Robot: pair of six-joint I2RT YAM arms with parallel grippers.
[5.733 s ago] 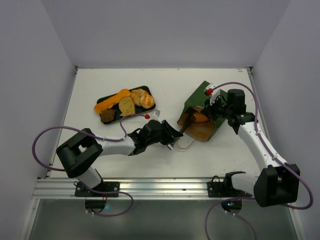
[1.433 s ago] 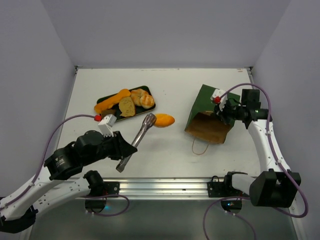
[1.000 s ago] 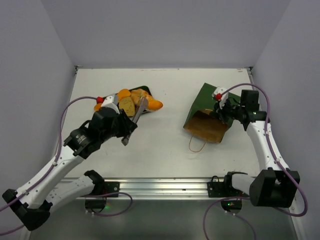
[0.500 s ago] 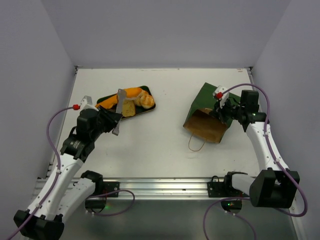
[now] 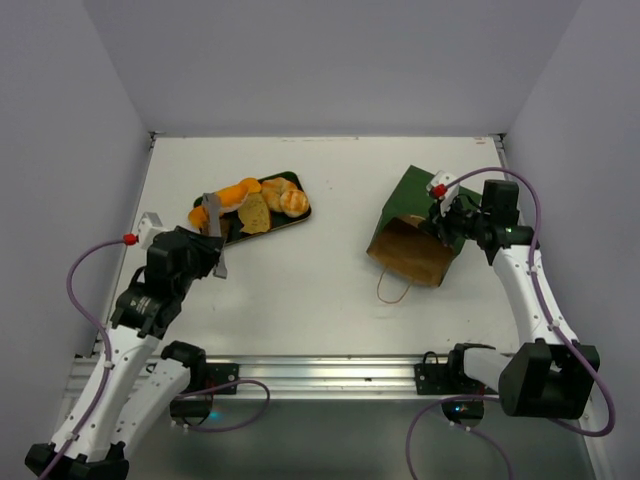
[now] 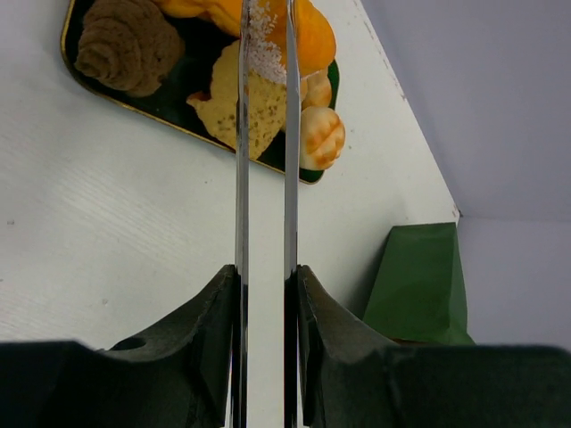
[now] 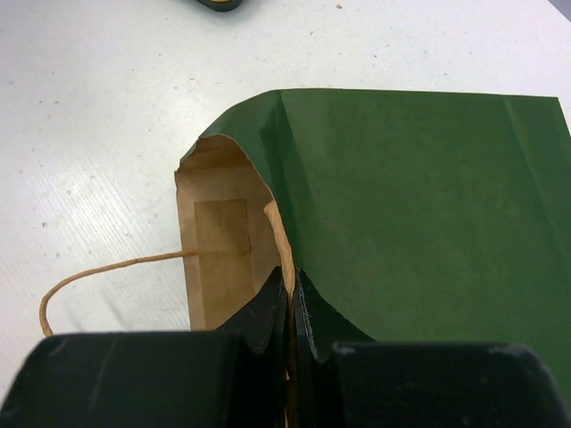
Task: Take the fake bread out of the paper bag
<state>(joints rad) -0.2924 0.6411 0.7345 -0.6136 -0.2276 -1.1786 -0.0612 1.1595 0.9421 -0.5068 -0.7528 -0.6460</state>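
Observation:
My left gripper [image 5: 212,258] is shut on a pair of metal tongs [image 5: 212,225], whose tips reach the orange bread [image 5: 238,192] on the dark green tray [image 5: 297,214]. In the left wrist view the gripper [image 6: 265,272] holds the tongs [image 6: 265,143] straight out, with their tips at the orange piece [image 6: 310,36]. I cannot tell whether the tips still pinch it. The tan slice [image 6: 250,102], a golden roll [image 6: 321,138] and the dark brown chunk [image 6: 129,45] lie on the tray [image 6: 178,111]. My right gripper [image 5: 446,222] is shut on the upper edge of the paper bag [image 5: 412,235], which lies on its side with its mouth open. The right wrist view shows the gripper [image 7: 293,283] on the bag [image 7: 419,196], with nothing visible in the brown inside.
The bag's twine handle [image 5: 390,290] loops onto the table toward the near edge and also shows in the right wrist view [image 7: 98,272]. The bag's green side shows in the left wrist view [image 6: 419,281]. White walls enclose the table on three sides.
My left arm has swung left and back, carrying the tongs with the orange bread from the bag to the tray. My right gripper has kept its hold on the bag.

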